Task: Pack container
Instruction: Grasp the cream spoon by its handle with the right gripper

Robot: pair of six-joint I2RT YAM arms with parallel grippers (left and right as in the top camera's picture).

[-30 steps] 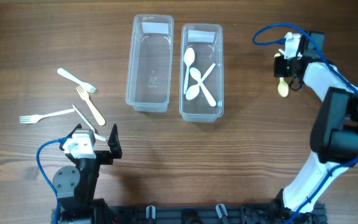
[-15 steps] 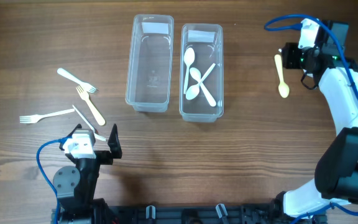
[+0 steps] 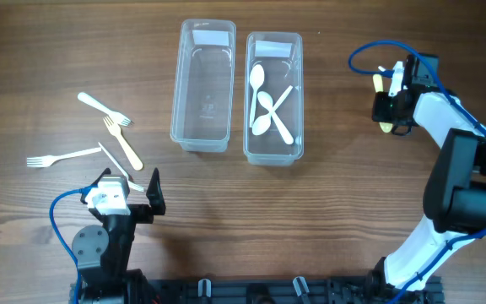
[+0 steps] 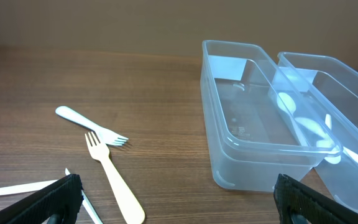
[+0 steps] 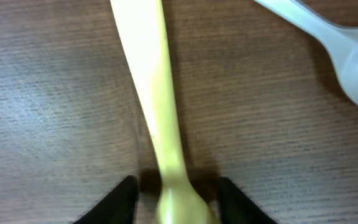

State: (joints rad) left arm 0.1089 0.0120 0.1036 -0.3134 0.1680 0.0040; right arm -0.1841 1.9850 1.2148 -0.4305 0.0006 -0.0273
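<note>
The yellow spoon (image 5: pixel 157 112) lies flat on the table (image 5: pixel 55 93), running between the fingertips of the right gripper (image 5: pixel 178 198), whose jaws stand narrowly apart with a gap on each side. Only the wrist view shows a white spoon (image 5: pixel 328 37) nearby; overhead, the gripper covers the yellow spoon's middle, well right of the container (image 3: pixel 273 160)
</note>
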